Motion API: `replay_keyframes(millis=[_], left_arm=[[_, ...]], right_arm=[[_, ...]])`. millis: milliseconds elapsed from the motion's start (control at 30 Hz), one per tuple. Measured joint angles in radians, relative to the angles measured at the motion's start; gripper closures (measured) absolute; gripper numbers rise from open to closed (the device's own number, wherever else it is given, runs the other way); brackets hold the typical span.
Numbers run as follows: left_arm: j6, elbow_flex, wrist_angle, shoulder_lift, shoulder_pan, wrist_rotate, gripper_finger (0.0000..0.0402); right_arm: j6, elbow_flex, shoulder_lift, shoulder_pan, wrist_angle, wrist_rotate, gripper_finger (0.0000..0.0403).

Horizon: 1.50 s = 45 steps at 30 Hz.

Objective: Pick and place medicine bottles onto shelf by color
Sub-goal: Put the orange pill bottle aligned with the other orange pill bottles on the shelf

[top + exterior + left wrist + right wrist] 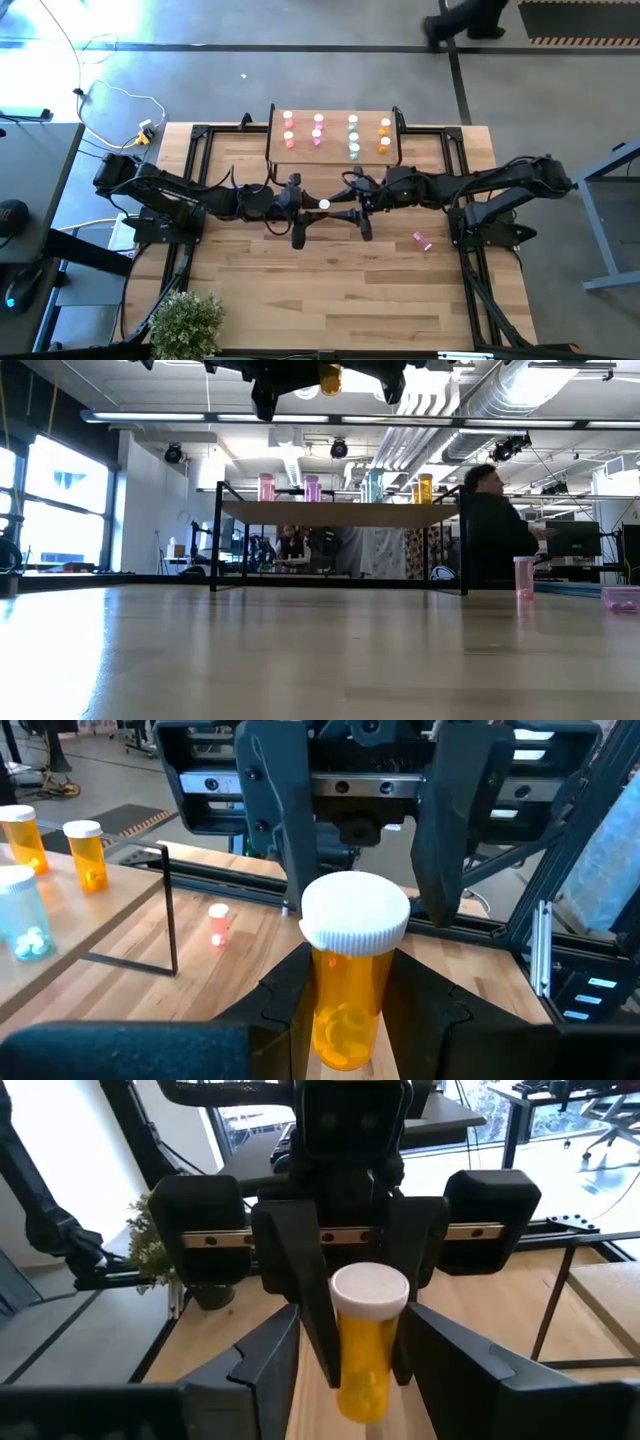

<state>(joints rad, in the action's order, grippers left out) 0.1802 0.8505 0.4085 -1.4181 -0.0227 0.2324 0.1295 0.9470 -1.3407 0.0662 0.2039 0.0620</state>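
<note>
An orange medicine bottle (345, 990) with a white cap (324, 204) hangs high over the table's middle, with my left gripper (312, 206) shut on it. My right gripper (338, 205) faces it from the right and is open; its fingers (262, 1365) stand on either side of the bottle without touching it. The shelf (335, 158) stands at the far edge on thin black legs. On it stand several bottles: pink (289, 138) at the left, teal (353, 150), and orange (384, 143) at the right. My left gripper pinches the orange bottle's body (340, 1020) below the cap between its two fingers (292, 1010). The fingers come about level from the table's left. The bottle stands upright in the hold, cap up, lifted well clear of the table.
A pink bottle (523, 575) stands on the table to the right, in front of the shelf, with something pale pink (620, 598) beyond it. A potted plant (185, 322) sits at the near left corner. Black frame rails (192, 170) run along both table sides. A person (495, 530) is behind the table.
</note>
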Motion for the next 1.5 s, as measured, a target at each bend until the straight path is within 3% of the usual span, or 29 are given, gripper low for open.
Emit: replay_keyframes(millis=[967,1300,1500], left_arm=[[-0.008,0.0,0.001,0.0,0.035,-0.016,0.0312],[-0.008,0.0,-0.001,0.0,0.036,-0.019,0.0312],[-0.008,0.0,-0.002,0.0,0.036,-0.019,0.0312]], right_arm=[[0.074,0.0,-0.062,-0.027,0.115,-0.027,0.0231],[0.083,0.0,-0.062,-0.027,0.106,-0.029,0.029],[0.083,0.0,-0.061,-0.027,0.1,-0.029,0.0298]])
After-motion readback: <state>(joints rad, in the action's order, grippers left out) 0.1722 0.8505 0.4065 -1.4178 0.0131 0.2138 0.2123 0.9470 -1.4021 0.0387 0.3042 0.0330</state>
